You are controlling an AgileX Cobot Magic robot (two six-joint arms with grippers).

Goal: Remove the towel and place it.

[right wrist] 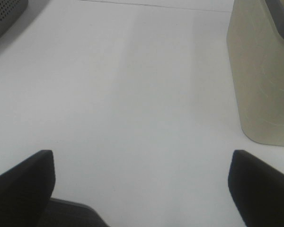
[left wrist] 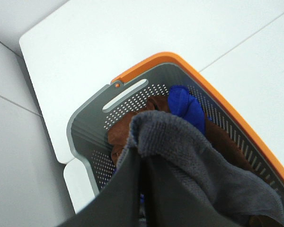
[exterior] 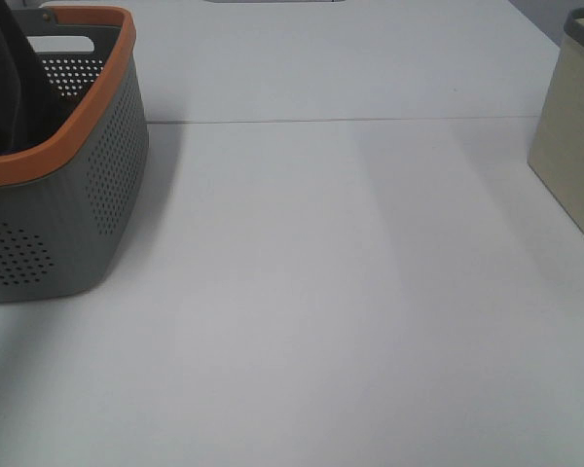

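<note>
The left gripper has its two dark fingers drawn together on a bunched fold of the dark grey towel, which hangs from the pinch and drapes back down into the orange-rimmed grey basket. So the towel is partly raised but mostly inside the basket, lying over a brown cloth and beside a bright blue cloth. The step in hand looks like the lift-out. To do it well, the pull should go straight up until the trailing edge clears the orange rim, and only then move sideways over the open white counter. Swinging across early would likely drag the cloth against the perforated wall and could tip or slide the basket. The grip seems to hold only a fold near one edge, so a slow, steady rise would help keep the terry from slipping out. It would also give the brown cloth time to fall away if its nap has caught on the towel. From the wrist view I cannot tell how deep the fold sits between the fingers. The right gripper hangs over bare counter with its fingers spread wide and nothing between them, near the beige container and well apart from the basket. It is out of the way, and the clear stretch of counter between basket and container looks a sensible place to lay the towel.
</note>
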